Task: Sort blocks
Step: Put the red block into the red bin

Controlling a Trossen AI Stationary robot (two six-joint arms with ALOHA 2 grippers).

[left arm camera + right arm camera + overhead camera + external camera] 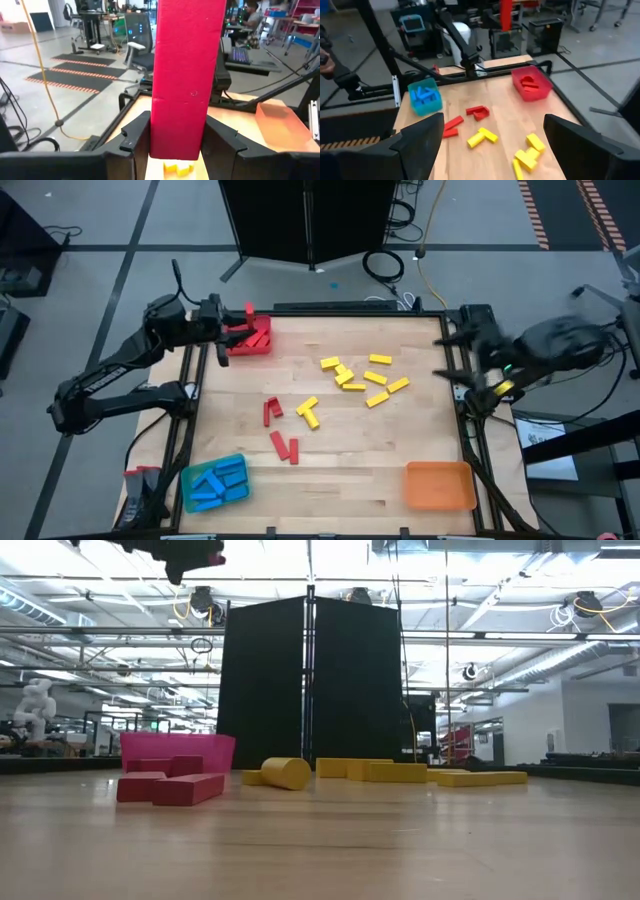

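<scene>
Fingers of the left gripper (174,142) are closed on a red block (186,75), a flat matte bar held upright above the red tray (256,340) at the table's far left corner, where other red bars lie. The right gripper (492,142) is held wide open and empty over the table's right edge. On the pale wooden table (330,470), smooth yellow blocks (358,378) are scattered at centre right and red blocks (280,428) at centre left. Blue blocks (218,480) are piled in a blue tray (190,480); an orange tray (440,485) is seen at the near right.
</scene>
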